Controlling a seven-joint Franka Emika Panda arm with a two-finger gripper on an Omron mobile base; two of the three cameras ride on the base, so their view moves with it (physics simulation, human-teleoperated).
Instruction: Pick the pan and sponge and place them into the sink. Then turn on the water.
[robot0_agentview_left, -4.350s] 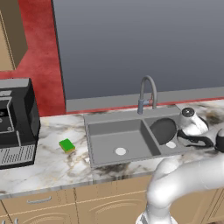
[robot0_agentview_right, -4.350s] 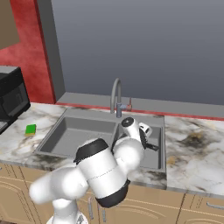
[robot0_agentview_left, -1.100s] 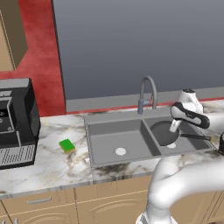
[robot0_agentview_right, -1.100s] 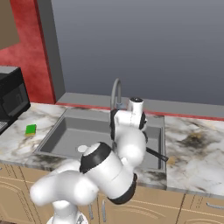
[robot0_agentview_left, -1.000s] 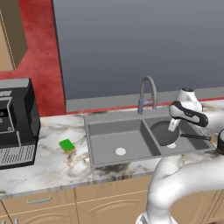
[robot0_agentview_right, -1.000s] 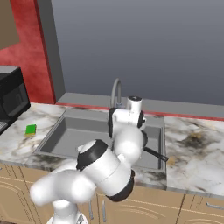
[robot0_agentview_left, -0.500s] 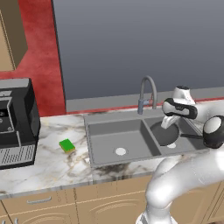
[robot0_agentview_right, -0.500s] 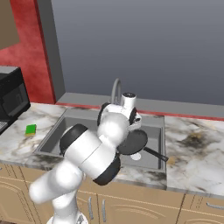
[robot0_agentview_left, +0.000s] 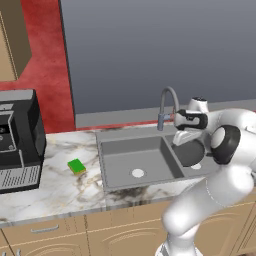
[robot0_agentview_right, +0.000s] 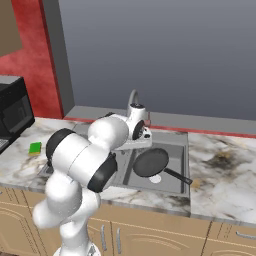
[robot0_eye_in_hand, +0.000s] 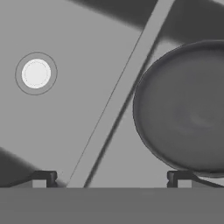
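The dark pan leans tilted in the right basin of the grey sink, its thin handle pointing to the front right. In the hand view the pan sits to the right of the sink's divider. My gripper hangs open and empty above that divider, close in front of the arched faucet. It shows as the gripper in the left base view, partly covering the pan. The green sponge rests on the marble counter left of the sink, far from the gripper.
A black coffee machine stands on the counter at the far left, beyond the sponge. The left basin holds a round white drain. A grey wall panel runs behind the faucet. Marble counter extends right of the sink.
The arm has risen from the pan and swung left, from over the right basin to over the divider. The pan stays in the basin, and the gripper stays open.
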